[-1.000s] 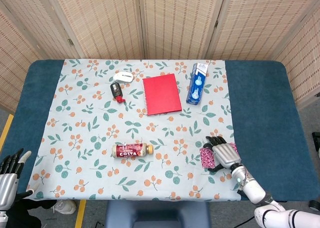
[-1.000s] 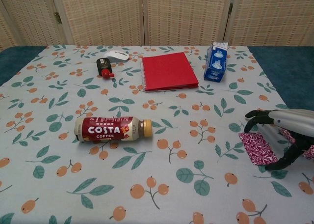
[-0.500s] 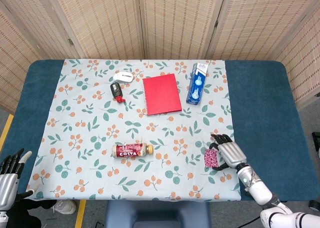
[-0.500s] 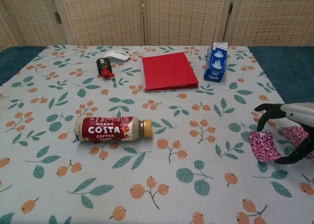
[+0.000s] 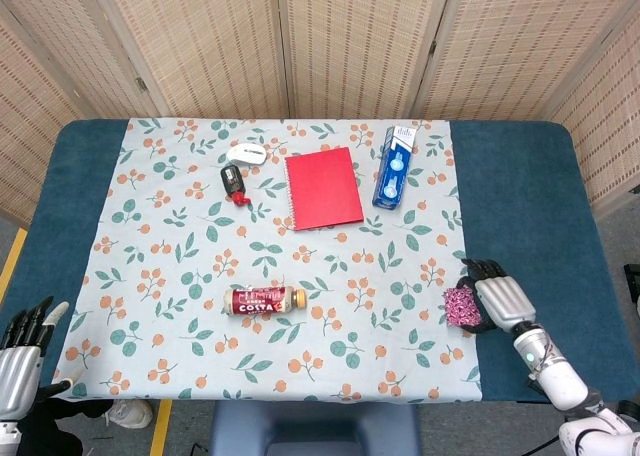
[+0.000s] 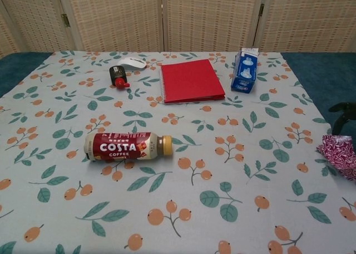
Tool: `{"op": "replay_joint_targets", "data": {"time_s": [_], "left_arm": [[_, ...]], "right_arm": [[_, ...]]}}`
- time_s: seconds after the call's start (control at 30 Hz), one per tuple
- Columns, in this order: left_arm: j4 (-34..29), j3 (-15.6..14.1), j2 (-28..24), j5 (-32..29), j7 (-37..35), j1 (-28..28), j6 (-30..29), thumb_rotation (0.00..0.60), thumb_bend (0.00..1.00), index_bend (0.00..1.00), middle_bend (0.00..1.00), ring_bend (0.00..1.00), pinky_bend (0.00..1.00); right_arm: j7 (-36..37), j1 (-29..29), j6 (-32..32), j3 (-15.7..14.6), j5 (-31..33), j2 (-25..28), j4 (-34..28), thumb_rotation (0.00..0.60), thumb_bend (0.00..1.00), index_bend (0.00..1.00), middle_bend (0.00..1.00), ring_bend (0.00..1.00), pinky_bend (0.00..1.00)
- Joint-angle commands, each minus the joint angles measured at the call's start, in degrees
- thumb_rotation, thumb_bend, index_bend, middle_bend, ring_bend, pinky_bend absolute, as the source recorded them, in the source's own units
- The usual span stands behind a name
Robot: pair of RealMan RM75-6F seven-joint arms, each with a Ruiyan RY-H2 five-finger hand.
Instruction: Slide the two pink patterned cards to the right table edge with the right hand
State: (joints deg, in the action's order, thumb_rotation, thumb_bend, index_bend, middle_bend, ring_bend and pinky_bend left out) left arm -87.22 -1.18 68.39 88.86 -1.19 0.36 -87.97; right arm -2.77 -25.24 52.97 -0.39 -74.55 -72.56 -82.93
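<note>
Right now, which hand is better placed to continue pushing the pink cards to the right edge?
The right hand: it is moving one pink card over the other at the tablecloth's right border. The left hand hangs off the table's near-left corner, far away.

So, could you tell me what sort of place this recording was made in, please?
Probably an indoor test setup rather than a home: woven rattan folding screens close off a blue-covered table spread with a floral leaf-print cloth, holding unrelated items such as a Costa coffee bottle.

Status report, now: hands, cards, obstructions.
Right hand moving one pink card over the other at the floral cloth's right border. Left hand idle, off the table's left corner. Blue tabletop ahead looks bare.
</note>
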Motion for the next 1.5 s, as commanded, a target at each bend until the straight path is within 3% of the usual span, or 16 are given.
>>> {"op": "replay_joint_targets", "data": {"time_s": [0.03, 0.37, 1.27, 1.4, 1.5], "left_arm": [[-0.4, -0.1, -0.1, 0.3, 0.4, -0.1, 0.0, 0.600, 0.25, 0.12, 0.00, 0.09, 0.00], [-0.9, -0.2, -0.2, -0.2, 1.0, 0.1, 0.2, 0.600, 0.25, 0.12, 0.00, 0.09, 0.00], [-0.3, -0.3, 0.1, -0.1, 0.4, 0.4, -0.2, 0.600, 0.25, 0.12, 0.00, 0.09, 0.00], [-0.3, -0.1, 0.0, -0.2, 0.2, 0.4, -0.3, 0.600, 0.25, 0.12, 0.00, 0.09, 0.00], [-0.3, 0.1, -0.2, -0.4, 0.0, 0.4, -0.4, 0.600, 0.25, 0.12, 0.00, 0.09, 0.00]], "right_arm": [[1.6, 0.1, -0.8, -0.3, -0.7, -0.8, 2.1, 0.519, 0.18, 0.32, 0.08, 0.00, 0.00], [3.5, -0.8, -2.8, -0.2, -1.7, -3.1, 6.5, 0.515, 0.18, 0.31, 0.08, 0.00, 0.00], [2.1, -0.5, -3.8, -0.5, -1.3, -2.8, 6.9, 0.512, 0.18, 0.20, 0.07, 0.00, 0.00], [2.7, 0.2, -1.9, -0.1, -1.7, -1.7, 5.5, 0.512, 0.18, 0.19, 0.07, 0.00, 0.00], [3.5, 2.4, 3.7, 0.7, -2.6, 0.5, 2.2, 0.513, 0.18, 0.19, 0.07, 0.00, 0.00]]}}
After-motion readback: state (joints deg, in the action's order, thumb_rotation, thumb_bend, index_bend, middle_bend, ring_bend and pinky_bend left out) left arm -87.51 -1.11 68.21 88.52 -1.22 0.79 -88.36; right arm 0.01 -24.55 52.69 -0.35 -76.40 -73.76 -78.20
